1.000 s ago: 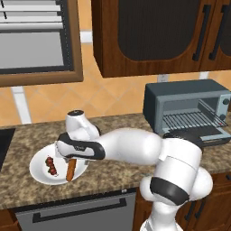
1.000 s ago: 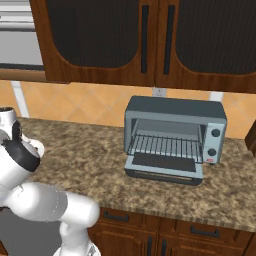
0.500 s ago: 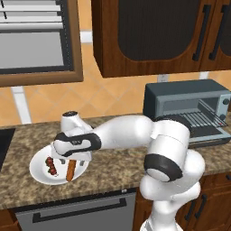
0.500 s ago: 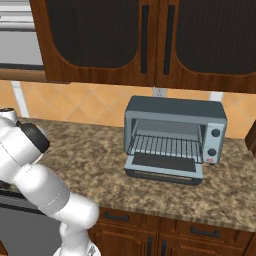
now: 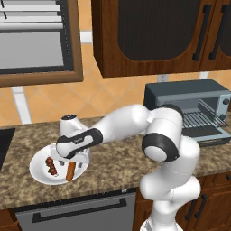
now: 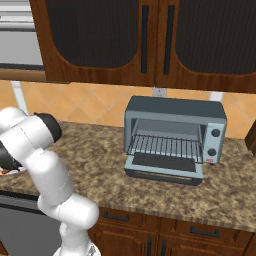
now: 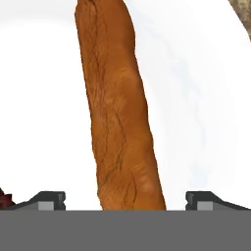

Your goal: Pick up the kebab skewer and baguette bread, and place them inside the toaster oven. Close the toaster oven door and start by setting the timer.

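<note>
The gripper (image 7: pixel 125 198) is held low over the white plate (image 5: pixel 38 171) at the counter's (image 5: pixel 113 158) left end — jaws spread wide, one fingertip (image 7: pixel 46 198) seen either side of the baguette bread (image 7: pixel 120 108), w/ no contact visible. The kebab skewer (image 5: pixel 51 165) is lying just beside it on the plate, prob. not touching. The toaster oven (image 6: pixel 172 137) is seen well apart to the right — toaster oven door (image 6: pixel 162 167) dropped open, wire rack (image 6: pixel 162 146) bare.

Granite counter (image 5: pixel 117 160): plate (image 5: pixel 38 173), toaster oven (image 6: pixel 172 137).
</note>
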